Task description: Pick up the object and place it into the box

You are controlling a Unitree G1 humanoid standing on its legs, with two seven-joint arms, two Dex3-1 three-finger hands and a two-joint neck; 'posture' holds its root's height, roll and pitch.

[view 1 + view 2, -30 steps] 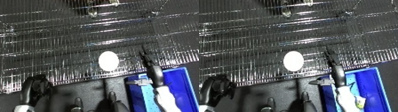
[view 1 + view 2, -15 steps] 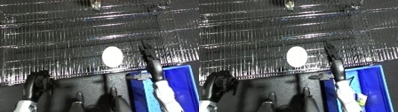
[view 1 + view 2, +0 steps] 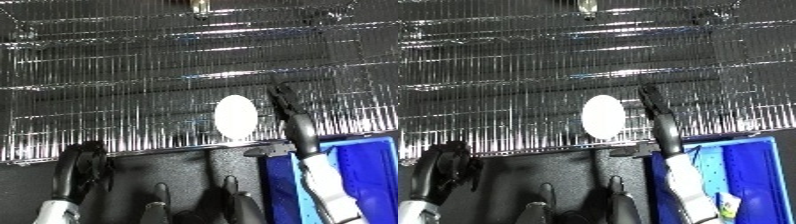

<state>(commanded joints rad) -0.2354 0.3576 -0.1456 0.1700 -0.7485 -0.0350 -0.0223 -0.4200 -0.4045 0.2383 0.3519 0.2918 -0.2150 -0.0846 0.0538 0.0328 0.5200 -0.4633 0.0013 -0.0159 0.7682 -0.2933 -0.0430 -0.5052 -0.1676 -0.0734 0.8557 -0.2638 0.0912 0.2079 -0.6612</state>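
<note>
A white egg-shaped object (image 3: 235, 117) lies on the wire-mesh shelf surface (image 3: 133, 90), near its front edge. My right hand (image 3: 290, 114) reaches up from the lower right with straight fingers, its tips just right of the object and close beside it; I cannot tell if they touch. My left hand (image 3: 80, 170) rests at the lower left with curled fingers, holding nothing, well away from the object. The blue bin (image 3: 753, 170) sits at the lower right, under my right forearm.
A dark ledge (image 3: 187, 170) runs below the mesh front edge. Two dark upright prongs (image 3: 229, 192) stand near the bottom centre. A small item (image 3: 728, 206) lies inside the bin. A metal fitting (image 3: 201, 7) hangs at the top.
The view has shifted, so the object sits a little lower in the picture. My right hand has stretched further up beside the object. My left hand has kept its place.
</note>
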